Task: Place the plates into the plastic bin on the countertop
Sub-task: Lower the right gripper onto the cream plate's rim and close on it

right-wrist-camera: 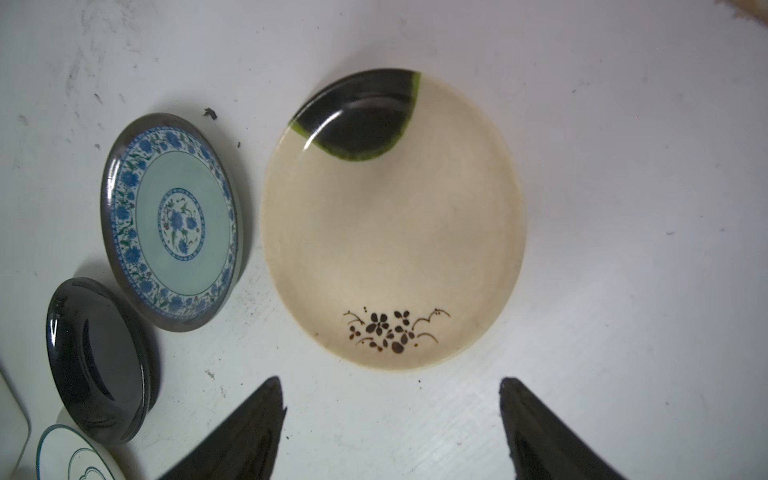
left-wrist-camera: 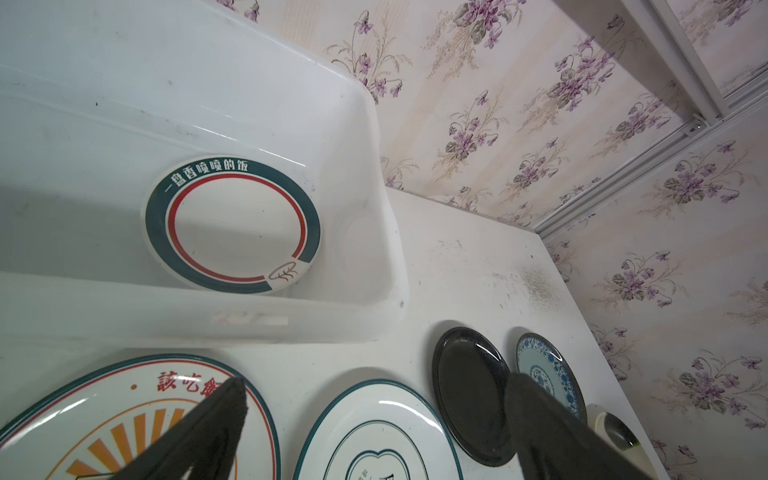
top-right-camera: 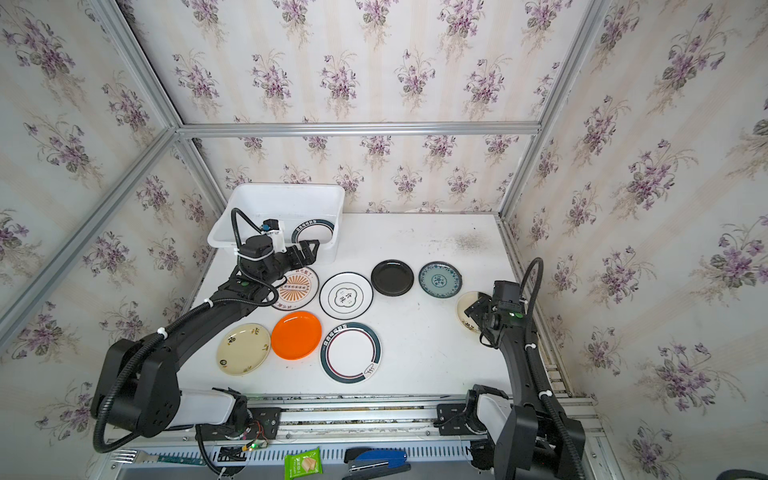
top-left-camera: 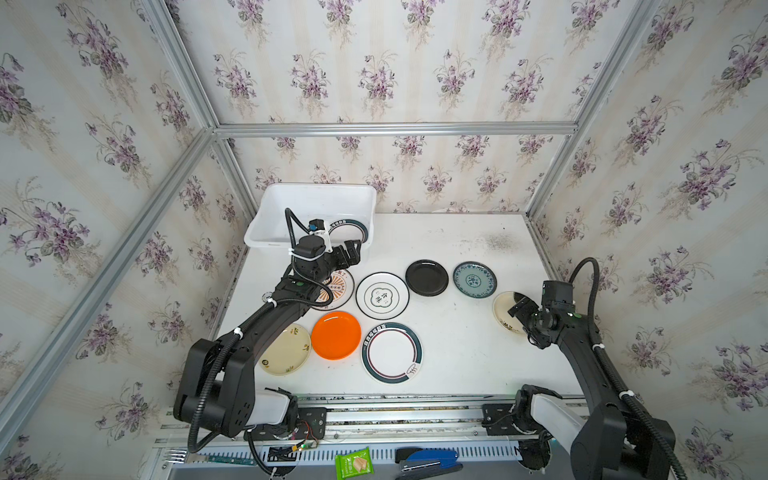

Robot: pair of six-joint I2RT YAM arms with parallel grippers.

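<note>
The white plastic bin [top-left-camera: 316, 199] stands at the back left of the countertop [top-left-camera: 457, 353] and holds one teal-banded plate [left-wrist-camera: 232, 224]. My left gripper [top-left-camera: 352, 251] hangs open and empty just in front of the bin's near wall, above the orange sunburst plate [top-left-camera: 340, 291]. Flat on the countertop lie an emblem plate [top-left-camera: 382, 296], a black plate [top-left-camera: 427, 277], a blue patterned plate [top-left-camera: 474, 279], an orange plate [top-left-camera: 336, 335], a second teal-banded plate [top-left-camera: 392, 352] and a cream plate [top-left-camera: 286, 349]. My right gripper [right-wrist-camera: 388, 382] is open just short of a cream floral plate [right-wrist-camera: 390, 220].
Aluminium frame rails [top-left-camera: 544, 257] edge the countertop at both sides. Below the front rail lie a blue stapler [top-left-camera: 428, 459], a green packet [top-left-camera: 354, 462] and a fork [top-left-camera: 176, 456]. A dark scuff patch [top-left-camera: 496, 241] marks the far right.
</note>
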